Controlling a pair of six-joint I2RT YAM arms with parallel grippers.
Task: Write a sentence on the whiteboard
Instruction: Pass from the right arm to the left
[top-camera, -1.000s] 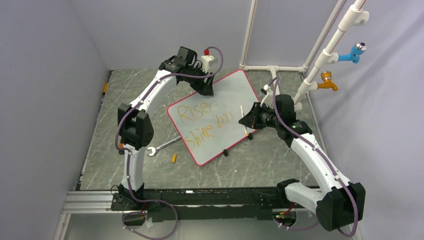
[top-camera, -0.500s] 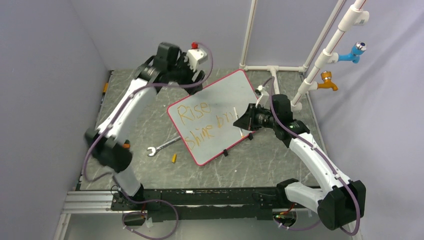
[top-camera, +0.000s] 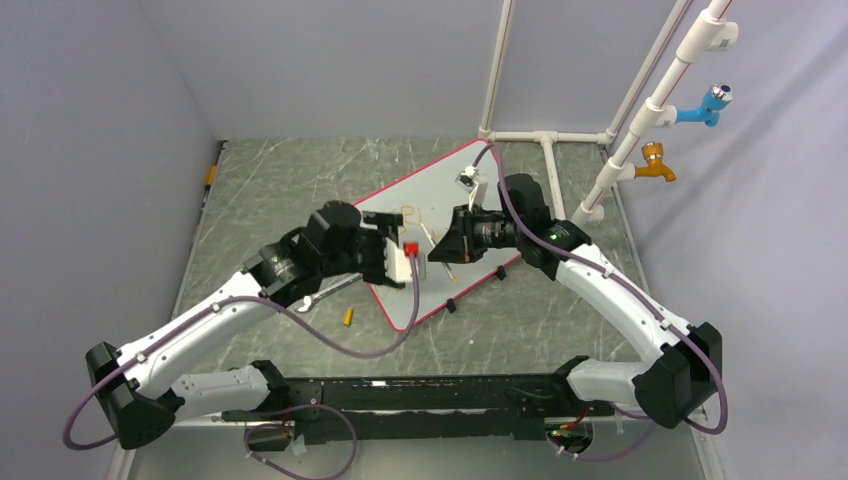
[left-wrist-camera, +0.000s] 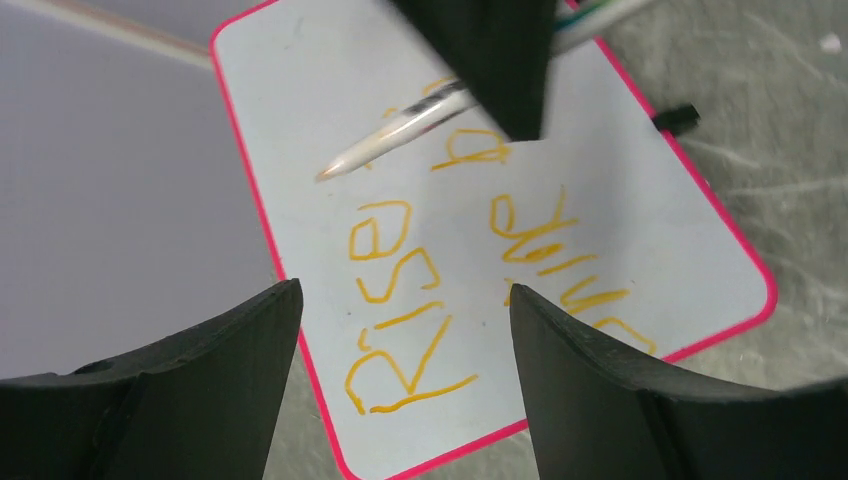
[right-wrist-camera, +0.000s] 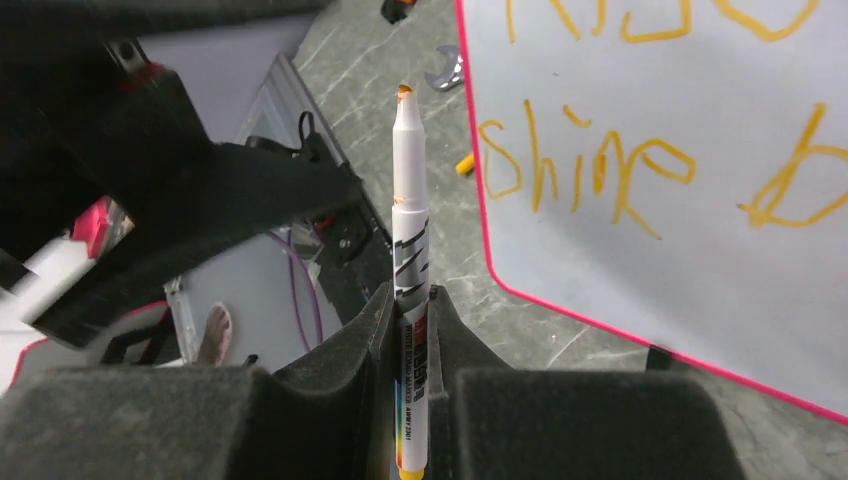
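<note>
Your left arm has swung away from the board's far edge and now hangs high over the large white whiteboard with the thin red-pink rim (left-wrist-camera: 300, 90), which lies skewed on the grey marbled desk (top-camera: 300, 180) where it lay a second ago. The left fingers (left-wrist-camera: 200, 380) are spread wide with nothing between them, so I judge nothing steadies the board for the next stroke. Your right fingers (right-wrist-camera: 330, 370) are clamped on the white marker with the orange tip (right-wrist-camera: 408, 200), moved further over the board and apparently lifted off it, leaving the thin orange handwritten sentence (right-wrist-camera: 590, 170) at "Rise", "shine" and a third word only begun.
</note>
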